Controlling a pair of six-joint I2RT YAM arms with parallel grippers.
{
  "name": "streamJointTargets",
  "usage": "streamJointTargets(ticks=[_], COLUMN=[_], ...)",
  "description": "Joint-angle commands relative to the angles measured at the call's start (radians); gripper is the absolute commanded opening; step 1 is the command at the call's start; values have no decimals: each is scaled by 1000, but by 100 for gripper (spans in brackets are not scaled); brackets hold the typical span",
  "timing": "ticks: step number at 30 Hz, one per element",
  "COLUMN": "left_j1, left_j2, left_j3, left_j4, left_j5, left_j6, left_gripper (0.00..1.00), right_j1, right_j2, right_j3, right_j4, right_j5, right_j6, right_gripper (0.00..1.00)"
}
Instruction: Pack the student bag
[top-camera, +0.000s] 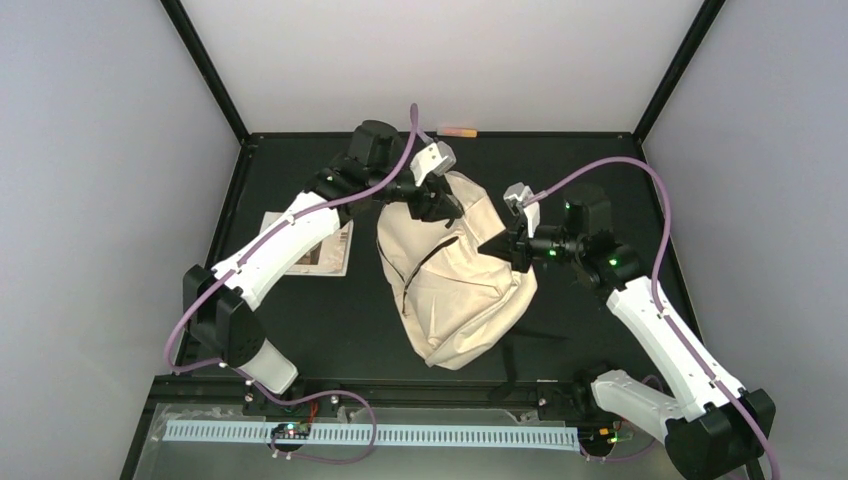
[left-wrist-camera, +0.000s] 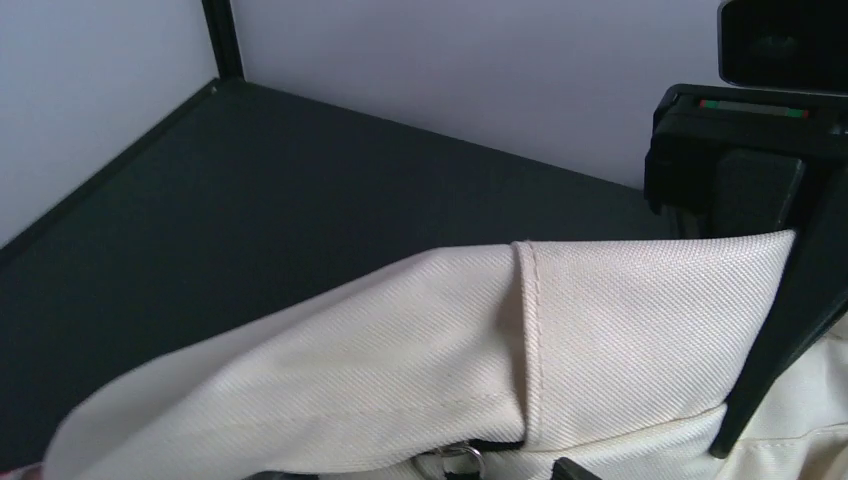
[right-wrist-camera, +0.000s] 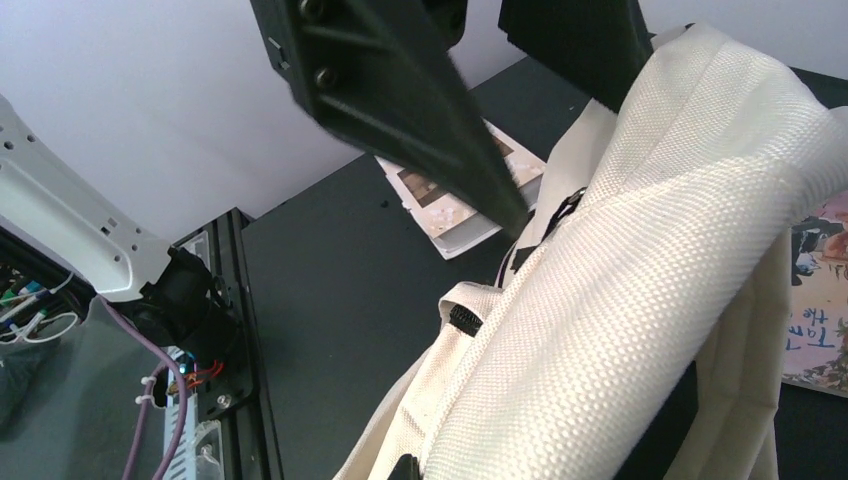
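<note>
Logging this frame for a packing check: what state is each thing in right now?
student bag: slumped, upper edge pinched up by the right claw; zip state unclear.
left claw: open at the student bag's top.
right claw: shut on the student bag's side edge.
booklet: lying flat outside the bag, partly hidden.
</note>
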Motion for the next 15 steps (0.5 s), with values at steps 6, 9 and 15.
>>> streamJointTargets(ticks=[6,9,15], left_j1=[2,-21,-37], left_j2=[-26,-66,-66], left_j3=[-15,-58,-72], left_j4=[0,17,-23], left_j5=[31,-6,-22], left_j6=[28,67,95], left_gripper=[59,53,42], right_j1=[7,7,7], right_j2=[-45,-37,-35], right_j3=[34,32,35], right_j4=[11,14,17], right_j5=[-56,-55,-52], right_j6=[-36,-36,-36], right_gripper=[1,1,1])
